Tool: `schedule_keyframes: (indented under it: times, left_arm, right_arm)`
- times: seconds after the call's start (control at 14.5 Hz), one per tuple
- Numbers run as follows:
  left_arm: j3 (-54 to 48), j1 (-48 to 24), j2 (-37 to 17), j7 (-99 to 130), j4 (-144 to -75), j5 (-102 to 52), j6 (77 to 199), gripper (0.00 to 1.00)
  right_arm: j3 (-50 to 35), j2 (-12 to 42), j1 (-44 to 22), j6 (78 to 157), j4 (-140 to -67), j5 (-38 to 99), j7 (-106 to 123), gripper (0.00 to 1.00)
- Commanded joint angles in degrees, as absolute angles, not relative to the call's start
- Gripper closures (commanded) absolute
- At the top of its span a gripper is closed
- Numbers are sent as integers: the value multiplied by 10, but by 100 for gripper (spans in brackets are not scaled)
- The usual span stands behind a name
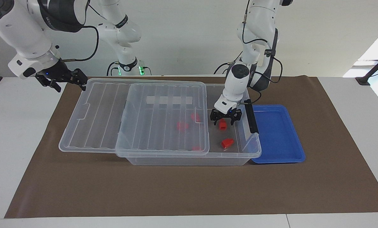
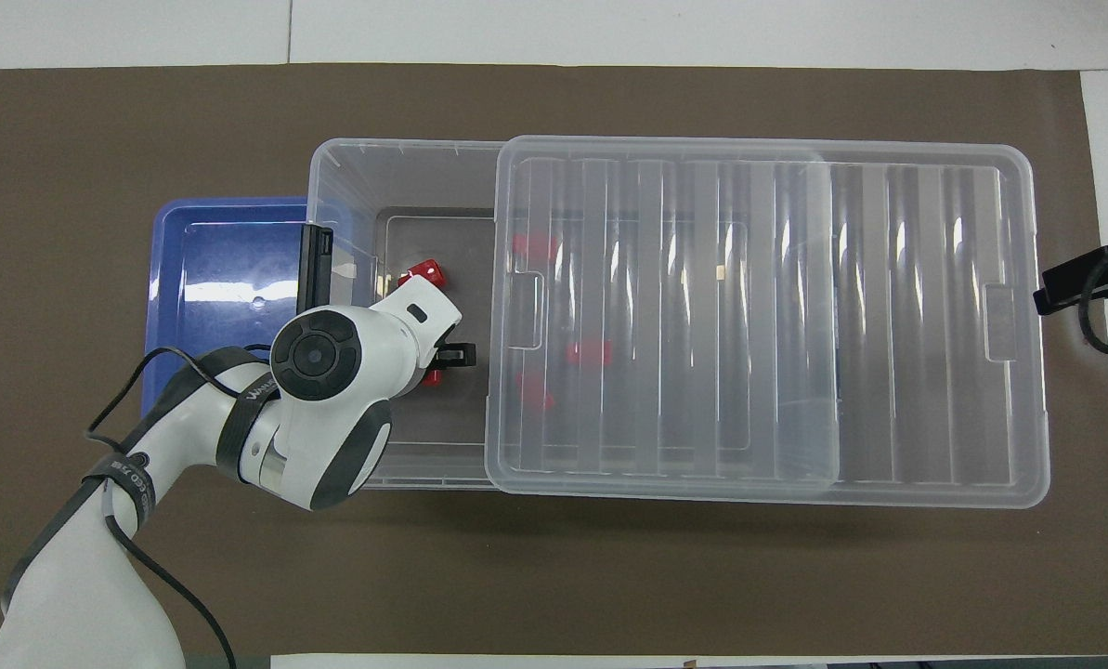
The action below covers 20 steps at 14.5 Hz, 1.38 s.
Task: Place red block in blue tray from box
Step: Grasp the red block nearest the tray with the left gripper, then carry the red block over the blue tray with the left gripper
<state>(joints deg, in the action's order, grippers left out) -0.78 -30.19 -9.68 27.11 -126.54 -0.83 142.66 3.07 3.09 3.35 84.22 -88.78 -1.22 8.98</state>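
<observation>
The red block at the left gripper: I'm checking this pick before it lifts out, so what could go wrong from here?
1. The left gripper is still closing around the red block, so it might slip back into the box.
2. The box wall and black latch stand between it and the blue tray; a low carry could clip them.

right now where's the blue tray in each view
Facing view: the blue tray lies at the picture's right, against the end of the clear box where the left gripper is closing around a red block.
Overhead view: the blue tray lies at the picture's left, partly hidden by the left arm.
Shared landmark: the box's black latch, standing up beside the tray.
</observation>
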Motion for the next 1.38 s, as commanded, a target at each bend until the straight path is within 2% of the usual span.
schedule_keyframes:
  times: [0.0,0.28,0.55,1.31]
  left_arm:
    - [1,-320,-91,322,-1274,-4,1434,100]
    - [4,-316,-80,327,-1272,-4,1420,100]
    - [7,-303,-34,324,-1264,-3,1353,100]
    - [10,-268,62,312,-1173,-3,1157,100]
  right_arm:
    - [29,28,36,833,-884,-11,81,0]
    - [30,28,36,832,-885,-11,81,0]
    - [32,28,36,833,-885,-11,81,0]
    - [37,25,37,840,-886,-11,83,0]
